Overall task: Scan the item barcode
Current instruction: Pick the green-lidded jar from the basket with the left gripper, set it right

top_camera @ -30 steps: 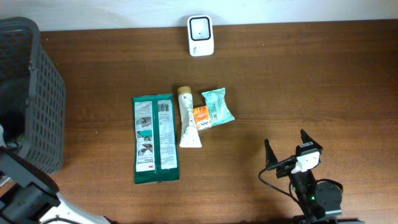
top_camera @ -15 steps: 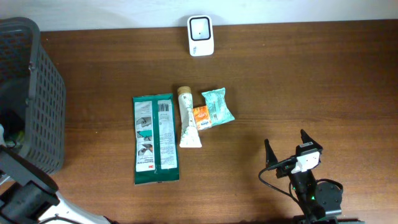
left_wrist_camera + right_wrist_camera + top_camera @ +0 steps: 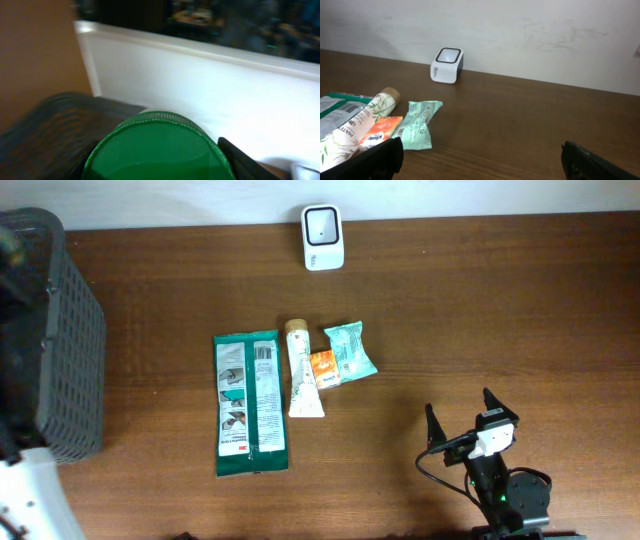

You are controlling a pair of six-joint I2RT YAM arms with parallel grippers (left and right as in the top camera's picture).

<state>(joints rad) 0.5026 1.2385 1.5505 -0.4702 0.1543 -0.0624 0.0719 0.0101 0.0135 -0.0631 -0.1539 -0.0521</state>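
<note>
One white barcode scanner [image 3: 322,237], one dark mesh basket [image 3: 70,330], one green packet [image 3: 250,402], one Pantene tube [image 3: 302,370], one orange tissue pack [image 3: 323,368], one mint wipes pouch [image 3: 351,350] and one green-lidded container [image 3: 160,150].

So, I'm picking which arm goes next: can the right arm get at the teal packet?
Probably yes: the right gripper is open, and only bare table lies between it and the teal packet.

A round green container [image 3: 157,150] with a ribbed rim hangs over the dark basket [image 3: 45,130]. The white scanner [image 3: 322,237] stands at the bench's [image 3: 500,300] far edge.
</note>
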